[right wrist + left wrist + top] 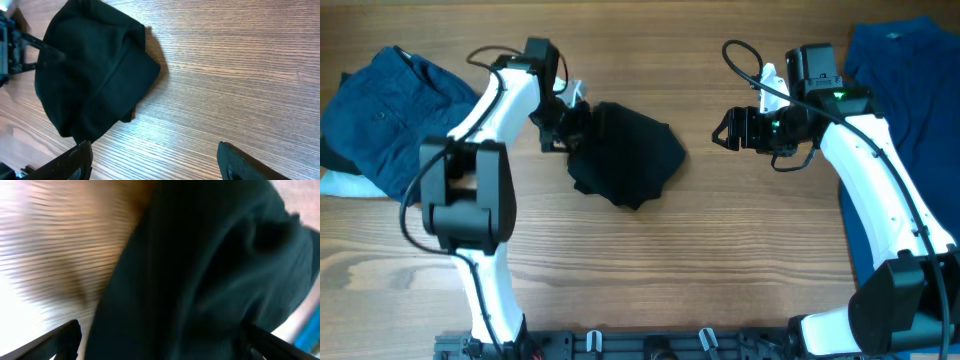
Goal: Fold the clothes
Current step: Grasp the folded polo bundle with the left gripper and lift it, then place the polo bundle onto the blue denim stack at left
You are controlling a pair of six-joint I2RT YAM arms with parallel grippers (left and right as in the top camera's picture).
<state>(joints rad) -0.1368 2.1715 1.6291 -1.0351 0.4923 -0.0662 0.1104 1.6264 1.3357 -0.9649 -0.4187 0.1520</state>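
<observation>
Crumpled black fabric shirt (625, 158) lies bunched on the wooden table (740, 260), left gripper (565, 128) spread around its edge, right gripper (726, 130) spread, empty, well apart; closing here risks pinching several layers and dragging the heap.

The white left arm extends forward, its black two-finger left claw (561, 124) spread wide. The white right arm angles inward, right claw (721, 130) likewise parted.

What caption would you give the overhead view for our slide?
Left claw meets crumpled black shirt's edge; right claw hovers open, apart; blue clothes lie at both ends.
</observation>
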